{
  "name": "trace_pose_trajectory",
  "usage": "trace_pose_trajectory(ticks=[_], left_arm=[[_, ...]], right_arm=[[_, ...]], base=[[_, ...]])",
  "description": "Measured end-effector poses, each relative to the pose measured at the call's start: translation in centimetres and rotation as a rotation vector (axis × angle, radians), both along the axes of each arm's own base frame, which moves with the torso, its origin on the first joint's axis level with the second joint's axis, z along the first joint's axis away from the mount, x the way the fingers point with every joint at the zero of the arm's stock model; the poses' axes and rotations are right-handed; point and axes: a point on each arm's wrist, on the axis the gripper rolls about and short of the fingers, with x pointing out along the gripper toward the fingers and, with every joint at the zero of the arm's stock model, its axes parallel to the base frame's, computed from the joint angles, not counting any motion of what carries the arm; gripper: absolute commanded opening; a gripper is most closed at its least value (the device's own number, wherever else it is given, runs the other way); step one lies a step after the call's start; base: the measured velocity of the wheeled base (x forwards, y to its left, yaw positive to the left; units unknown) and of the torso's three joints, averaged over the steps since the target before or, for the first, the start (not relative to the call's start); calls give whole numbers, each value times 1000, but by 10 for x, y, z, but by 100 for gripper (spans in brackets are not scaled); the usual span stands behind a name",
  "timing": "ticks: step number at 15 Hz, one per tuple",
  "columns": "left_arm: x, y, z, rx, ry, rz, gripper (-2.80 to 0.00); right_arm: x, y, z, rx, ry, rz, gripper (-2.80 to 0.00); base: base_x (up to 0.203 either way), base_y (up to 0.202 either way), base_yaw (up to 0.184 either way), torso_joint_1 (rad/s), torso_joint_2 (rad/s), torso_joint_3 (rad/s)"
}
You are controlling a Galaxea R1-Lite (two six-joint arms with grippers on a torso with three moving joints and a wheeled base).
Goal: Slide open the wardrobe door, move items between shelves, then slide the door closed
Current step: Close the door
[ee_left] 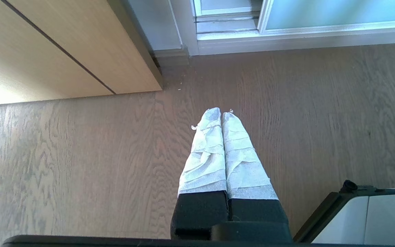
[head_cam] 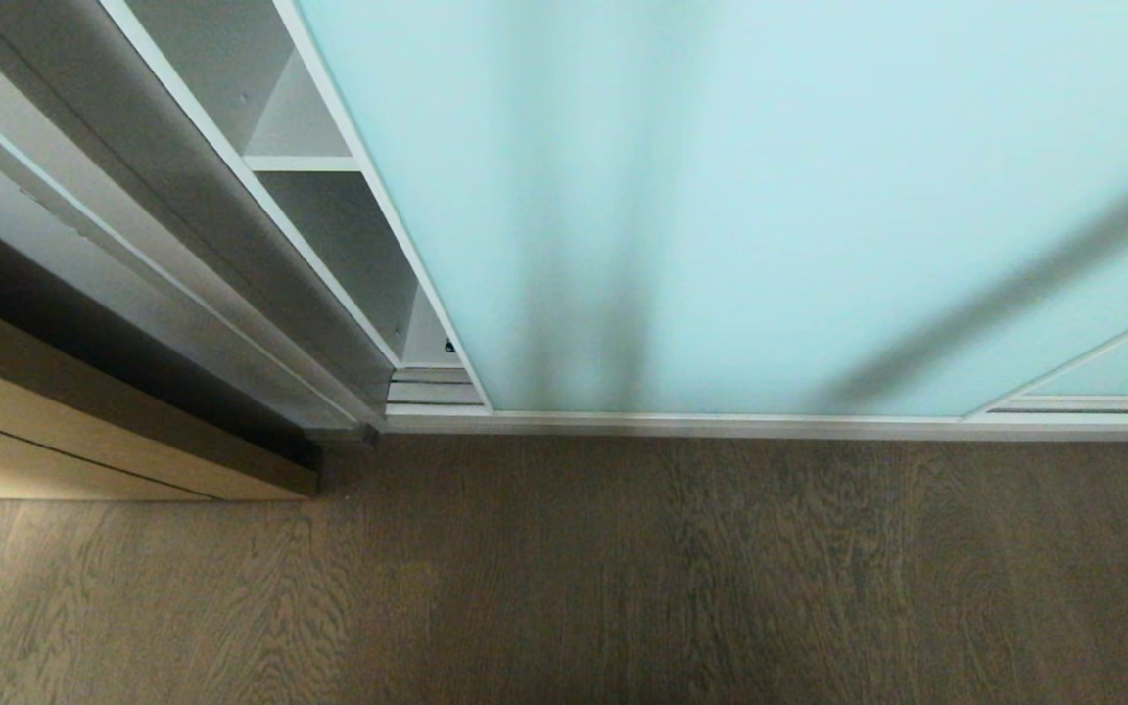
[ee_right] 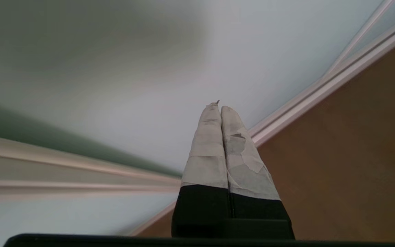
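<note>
Wood-grain floor (head_cam: 623, 587), frosted aqua sliding wardrobe door (head_cam: 721, 196), white shelves (head_cam: 300, 163) beside.

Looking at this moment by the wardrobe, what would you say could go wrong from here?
The right gripper is shut and faces the frosted sliding wardrobe door; closed fingers might slip on smooth glass instead of catching its thin frame. The door hides most shelves, so the cushion's place is unknown.
</note>
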Motion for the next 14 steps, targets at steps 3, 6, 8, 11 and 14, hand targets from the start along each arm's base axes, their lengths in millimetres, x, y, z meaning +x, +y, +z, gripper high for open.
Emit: trace_pose_trajectory(ticks=[3,6,8,11,14], left_arm=[[0,0,0,0,0,0,-280],[0,0,0,0,0,0,-280],[0,0,0,0,0,0,-280],[0,0,0,0,0,0,-280],[0,0,0,0,0,0,-280]], right_arm=[[4,-3,-8,89,-21,111,-280],[7,2,-9,179,-52,192,-280],[15,7,-12,197,-48,219,-280],[32,17,-18,244,-44,273,-280],[46,28,-20,280,-45,319,-280]], base=[[0,0,0,0,0,0],[0,0,0,0,0,0],[0,0,0,0,0,0],[0,0,0,0,0,0],[0,0,0,0,0,0]])
